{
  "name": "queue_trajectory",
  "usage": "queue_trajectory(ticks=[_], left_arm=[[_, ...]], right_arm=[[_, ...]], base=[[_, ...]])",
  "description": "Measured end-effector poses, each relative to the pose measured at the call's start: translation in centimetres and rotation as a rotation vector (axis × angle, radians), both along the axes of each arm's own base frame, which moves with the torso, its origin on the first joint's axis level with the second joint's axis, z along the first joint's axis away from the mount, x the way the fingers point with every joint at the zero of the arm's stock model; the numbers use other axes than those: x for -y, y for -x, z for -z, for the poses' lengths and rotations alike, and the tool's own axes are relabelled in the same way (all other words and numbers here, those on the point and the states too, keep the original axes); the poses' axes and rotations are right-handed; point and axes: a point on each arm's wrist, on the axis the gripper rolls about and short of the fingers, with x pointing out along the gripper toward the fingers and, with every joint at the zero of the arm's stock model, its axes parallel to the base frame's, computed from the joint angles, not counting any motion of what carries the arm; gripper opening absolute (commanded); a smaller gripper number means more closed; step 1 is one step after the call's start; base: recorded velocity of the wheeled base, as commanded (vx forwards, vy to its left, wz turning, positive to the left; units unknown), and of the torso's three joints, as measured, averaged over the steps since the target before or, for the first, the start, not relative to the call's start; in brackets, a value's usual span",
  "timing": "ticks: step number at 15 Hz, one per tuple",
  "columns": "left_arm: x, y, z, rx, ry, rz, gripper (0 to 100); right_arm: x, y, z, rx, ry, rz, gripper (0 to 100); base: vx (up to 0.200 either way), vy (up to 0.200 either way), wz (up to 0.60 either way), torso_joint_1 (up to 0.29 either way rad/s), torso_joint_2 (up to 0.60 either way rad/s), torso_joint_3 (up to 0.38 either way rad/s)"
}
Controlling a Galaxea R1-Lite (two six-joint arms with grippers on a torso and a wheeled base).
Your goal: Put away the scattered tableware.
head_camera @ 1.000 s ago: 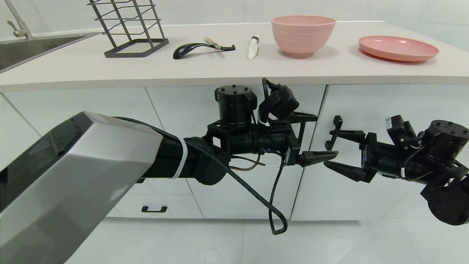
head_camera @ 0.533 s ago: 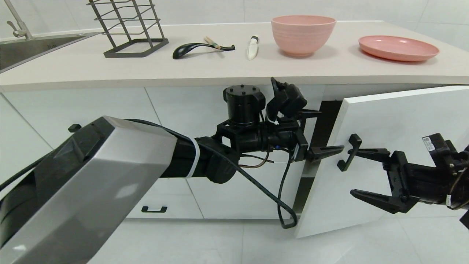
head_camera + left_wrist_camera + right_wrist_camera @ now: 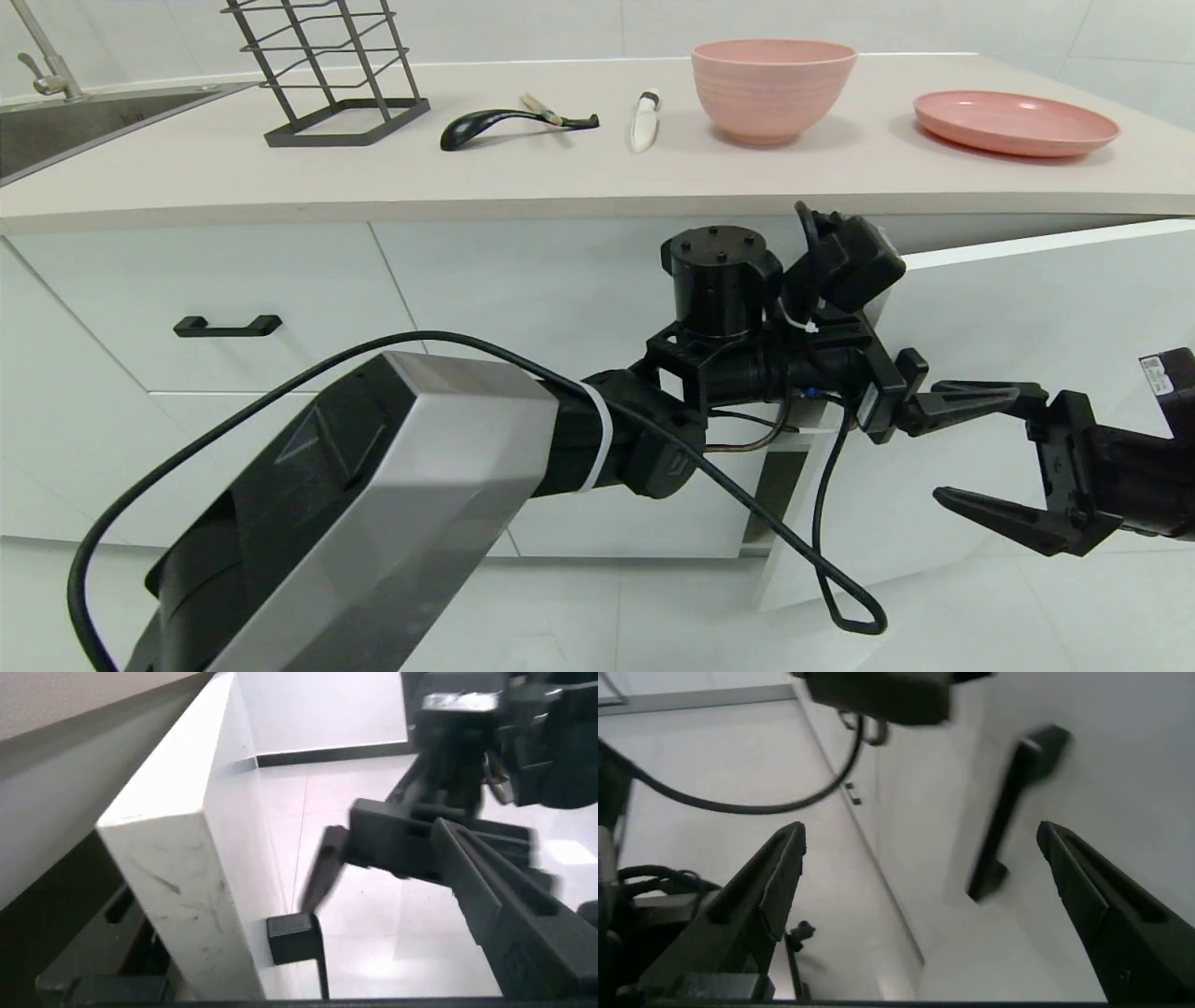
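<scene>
On the counter lie a pink bowl (image 3: 773,86), a pink plate (image 3: 1016,121), a black spoon (image 3: 495,121), chopsticks (image 3: 541,106) and a white utensil (image 3: 644,119). Below the counter a white cabinet door (image 3: 1046,308) stands partly open. My left gripper (image 3: 920,406) is open at the door's free edge (image 3: 177,887), close to the black handle (image 3: 294,938). My right gripper (image 3: 971,457) is open in front of the door. The handle (image 3: 1008,812) lies beyond its fingers (image 3: 775,887), not gripped.
A black wire rack (image 3: 322,75) stands at the counter's back left, beside a sink (image 3: 75,121). A drawer with a black handle (image 3: 227,325) is at the lower left. A loose cable (image 3: 840,579) hangs from the left arm above the floor.
The cabinet door went from shut to partly open, pulled by the right gripper. The right gripper has since come off the handle. The left arm moved right to the door's edge.
</scene>
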Motion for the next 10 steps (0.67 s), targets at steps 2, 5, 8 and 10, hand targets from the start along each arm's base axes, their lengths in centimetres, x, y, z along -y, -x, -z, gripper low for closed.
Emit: queue_trajectory(ticks=[2,5,8,10], left_arm=[[0.5,0.4,0.2,-0.006,-0.001,0.013,100],[0.6,0.4,0.3,-0.009,0.009,-0.029,100],[0.7,0.3,0.3,-0.018,0.018,-0.109,100],[0.7,0.1,0.5,-0.030,0.042,-0.199,100]], right_arm=[[1.6,-0.2,0.5,-0.015,0.001,0.070,100],[2.8,0.5,1.1,-0.025,0.009,0.190,100],[2.5,3.9,1.1,-0.043,0.012,0.254,100],[1.9,6.7,0.1,0.010,0.016,0.278,100]], base=[[0.000,0.000,0.00,0.000,0.00,0.000],[0.000,0.000,0.00,0.000,0.00,0.000],[0.000,0.000,0.00,0.000,0.00,0.000],[0.000,0.000,0.00,0.000,0.00,0.000]])
